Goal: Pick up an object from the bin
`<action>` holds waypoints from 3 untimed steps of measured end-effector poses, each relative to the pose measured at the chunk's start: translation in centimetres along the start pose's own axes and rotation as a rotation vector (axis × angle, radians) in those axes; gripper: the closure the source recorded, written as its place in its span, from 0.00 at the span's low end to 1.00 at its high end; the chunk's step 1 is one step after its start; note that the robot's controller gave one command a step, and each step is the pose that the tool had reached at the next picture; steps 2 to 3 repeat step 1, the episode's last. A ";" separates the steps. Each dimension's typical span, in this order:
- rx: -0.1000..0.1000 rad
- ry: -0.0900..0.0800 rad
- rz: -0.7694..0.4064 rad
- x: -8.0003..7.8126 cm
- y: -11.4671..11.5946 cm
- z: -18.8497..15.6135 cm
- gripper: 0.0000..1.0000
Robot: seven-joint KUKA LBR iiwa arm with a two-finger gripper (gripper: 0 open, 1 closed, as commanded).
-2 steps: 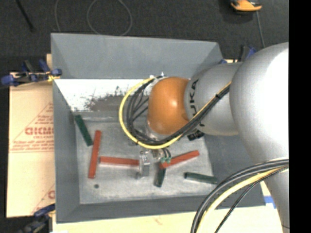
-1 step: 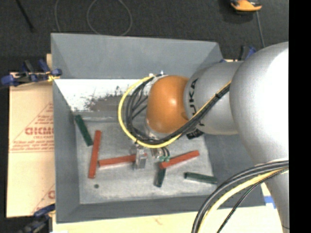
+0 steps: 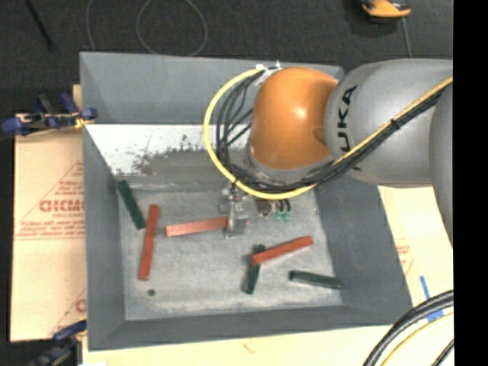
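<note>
My gripper [image 3: 232, 219] hangs below the orange cover in the middle of the bin, low over the floor. It stands right at the right end of a red flat stick [image 3: 194, 228] that lies nearly level and points left. Whether the stick's end is inside the gripper is hidden. To the lower right, another red stick [image 3: 284, 249] lies slanted across the top of a dark green stick [image 3: 251, 276].
At the left of the bin an upright red stick [image 3: 148, 242] lies next to a slanted dark green stick [image 3: 130, 204]. One more dark green stick [image 3: 314, 280] lies near the front right corner. The arm and its cables cover the bin's back right.
</note>
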State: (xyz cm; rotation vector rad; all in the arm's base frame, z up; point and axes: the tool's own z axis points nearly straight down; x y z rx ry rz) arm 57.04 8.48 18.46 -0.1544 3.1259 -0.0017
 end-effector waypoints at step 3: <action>0.000 -0.001 0.012 0.9 -1.2 -14.4 1.00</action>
